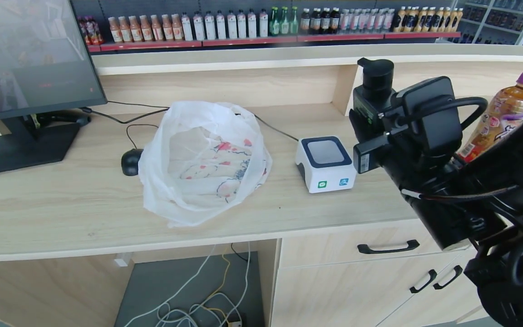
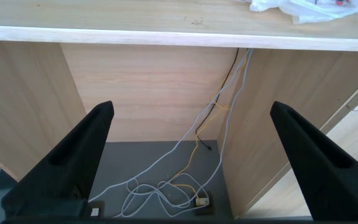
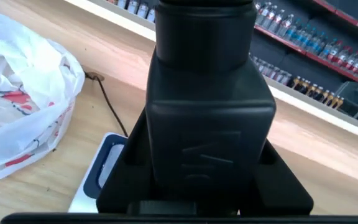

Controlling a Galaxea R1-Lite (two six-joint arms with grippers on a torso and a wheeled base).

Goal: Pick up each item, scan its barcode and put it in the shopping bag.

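R hand (image 1: 370,136): I see it closed around a black item (image 1: 375,77), a square body w/ a round cap on top. It is held upright above the counter (image 1: 61,204), just to the right of the scanner (image 1: 326,163).
Black item, wrist cam: it stands directly in front of the lens (image 3: 207,106). The scanner (image 3: 101,174) is lower down, beside it.
L hand (image 2: 191,106): fingers wide apart, nothing between them. It is low, below the counter edge (image 2: 104,18), and faces the open space under the counter where cables (image 2: 179,186) lie on the floor.
Shopping bag (image 1: 202,159): white thin plastic w/ red and dark print. It stands on the counter w/ the mouth open upward, left of the scanner and apart from it. I see a corner of it (image 2: 303,7) also from the L wrist, at the counter edge.
Scanner: small white box w/ a dark-framed window on top, on the counter between the bag and the R arm.
Tea bottle (image 1: 504,113): amber drink, purple cap, at the far right of the counter behind the R arm. Its base is hidden, so I cannot tell how it stands.
Mouse (image 1: 131,162): black, just beside the bag on its left.
Monitor (image 1: 25,54): at the left end of the counter, on its stand.
Shelf (image 1: 266,22): at the back of the room, a long row of bottles.
Drawers (image 1: 388,247): under the counter on the right, w/ black handles.
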